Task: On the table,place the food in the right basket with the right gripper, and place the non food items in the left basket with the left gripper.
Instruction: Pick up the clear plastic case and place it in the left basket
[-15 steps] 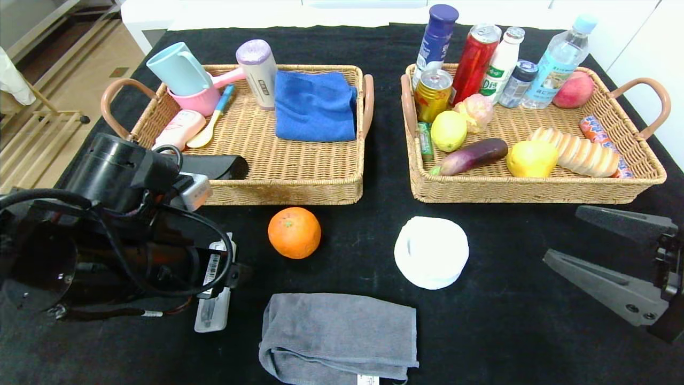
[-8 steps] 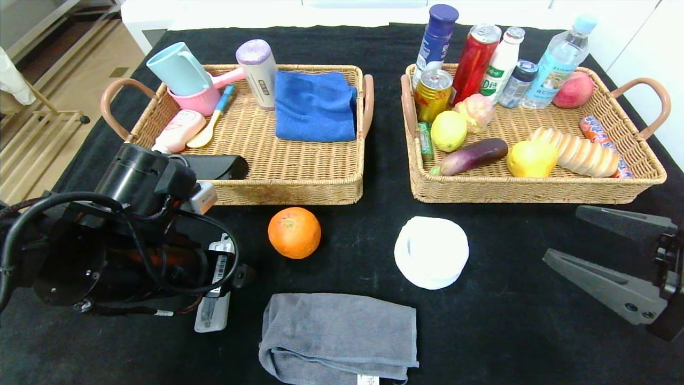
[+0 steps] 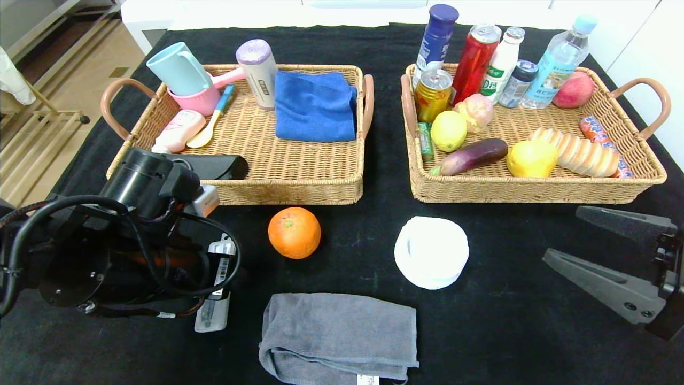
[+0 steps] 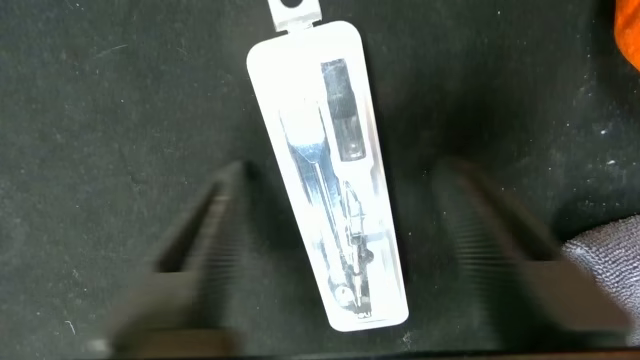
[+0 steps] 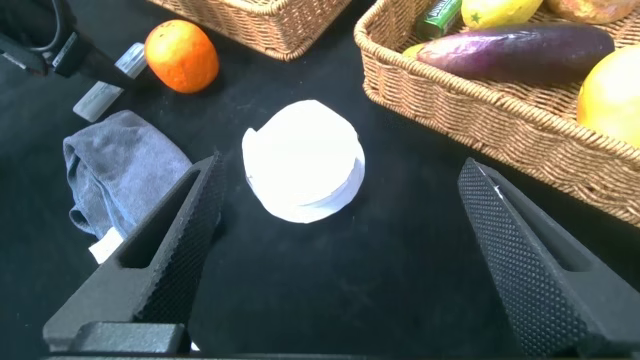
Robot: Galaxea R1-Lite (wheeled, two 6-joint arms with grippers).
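Observation:
The slim clear case of metal tools lies flat on the black table, front left. My left gripper is lowered over it, open, one finger on each side with a gap to each. In the head view the left arm hides part of the case. The orange, white roll and grey towel lie loose on the cloth. The yellow pear and bread loaf lie in the right basket. My right gripper hangs open and holds nothing at the right edge.
The left basket holds a blue cloth, cups, a bottle, a spoon and a black case. Bottles, cans, a lemon, an eggplant and a peach fill the right basket's back and left. Both baskets have raised handles.
My left arm has come down a little over the clear case, and its fingers have drawn somewhat closer together. The right arm and all objects are unmoved.

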